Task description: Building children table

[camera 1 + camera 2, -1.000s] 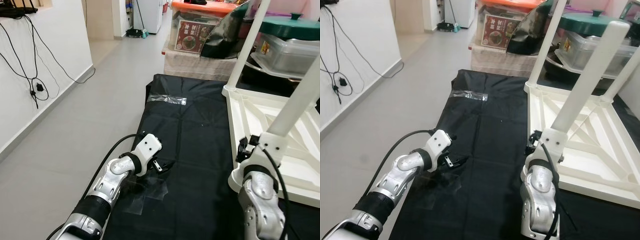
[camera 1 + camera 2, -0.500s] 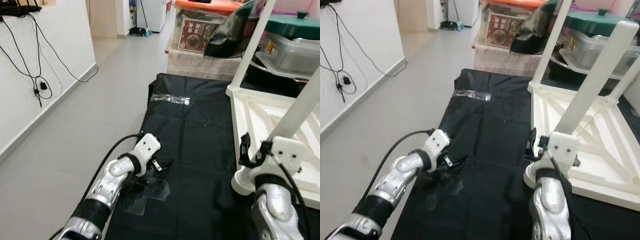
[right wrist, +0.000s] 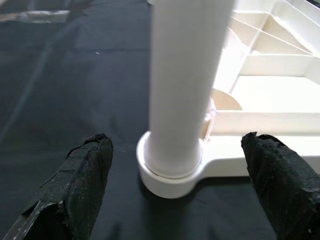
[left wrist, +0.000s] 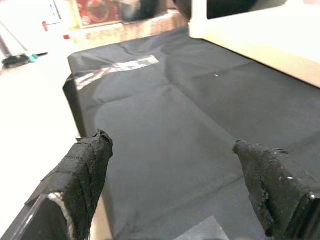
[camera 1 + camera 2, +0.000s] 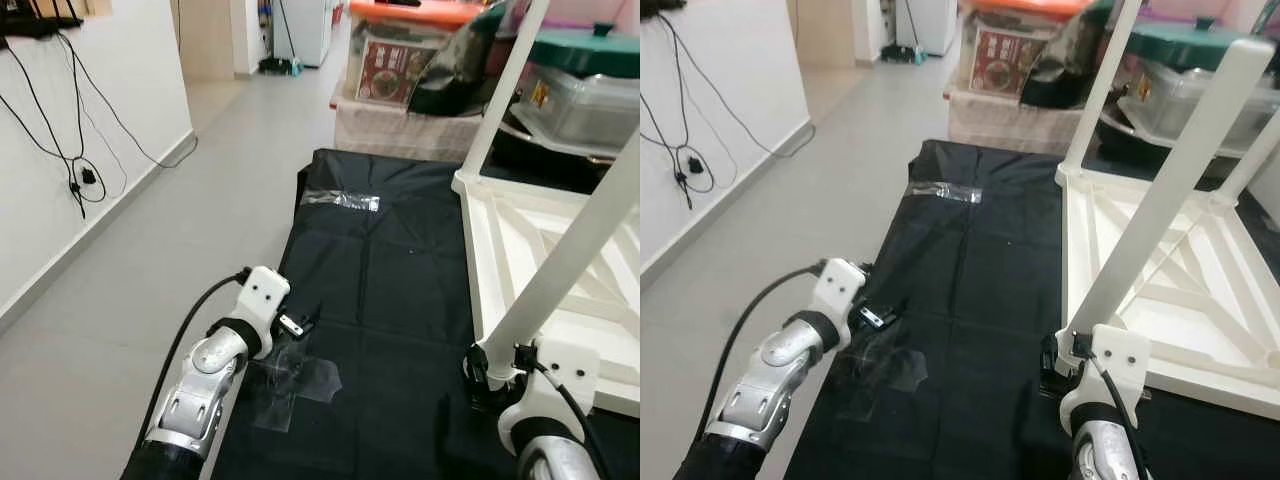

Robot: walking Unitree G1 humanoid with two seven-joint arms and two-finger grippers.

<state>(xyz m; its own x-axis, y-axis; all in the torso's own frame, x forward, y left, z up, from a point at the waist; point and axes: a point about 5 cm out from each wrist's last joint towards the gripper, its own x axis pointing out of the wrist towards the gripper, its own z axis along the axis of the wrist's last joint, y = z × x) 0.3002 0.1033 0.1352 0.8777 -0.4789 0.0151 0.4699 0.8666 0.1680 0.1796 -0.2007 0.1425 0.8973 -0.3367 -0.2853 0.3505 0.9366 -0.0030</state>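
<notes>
Table [image 5: 1170,300], smooth white plastic, lies upturned at right on a creased black sheet [image 5: 390,260]. Right gripper [image 3: 175,170] fingers spread wide beside its round leg [image 3: 182,75], empty; left gripper [image 4: 172,165] spread wide, lower left, empty.

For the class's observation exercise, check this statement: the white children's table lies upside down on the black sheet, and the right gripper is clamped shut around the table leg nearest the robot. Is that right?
Not quite. The table does lie upside down on the black sheet, but the right gripper is open: the right wrist view shows its fingers spread wide on either side of the nearest leg, not touching it.
</notes>
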